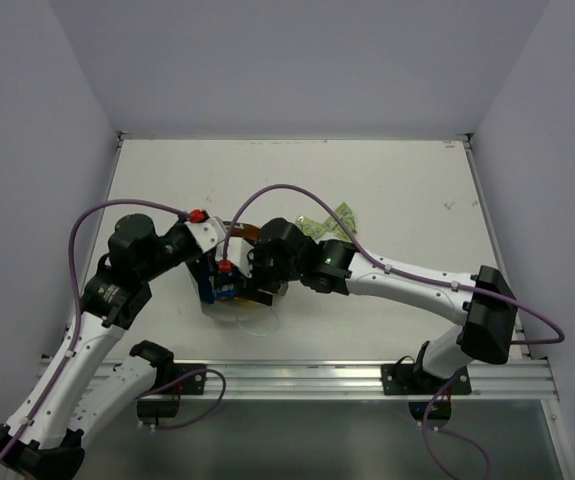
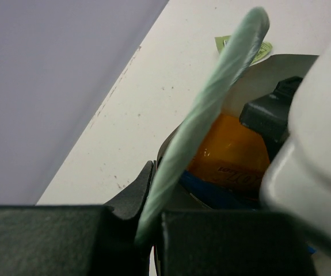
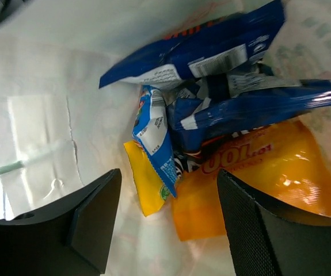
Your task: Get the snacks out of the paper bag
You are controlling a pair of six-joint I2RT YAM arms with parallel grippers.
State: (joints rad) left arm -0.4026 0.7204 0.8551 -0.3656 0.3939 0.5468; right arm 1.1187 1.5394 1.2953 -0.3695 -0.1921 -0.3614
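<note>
Inside the paper bag (image 3: 38, 115), my right gripper (image 3: 168, 201) hangs with fingers spread over the snacks (image 3: 223, 109) heaped at the bottom. My left gripper (image 2: 149, 230) is pinched tight on the string handle (image 2: 211, 103). Closing now could catch the bag's side or grab several slippery packets, and one may drop back.
</note>
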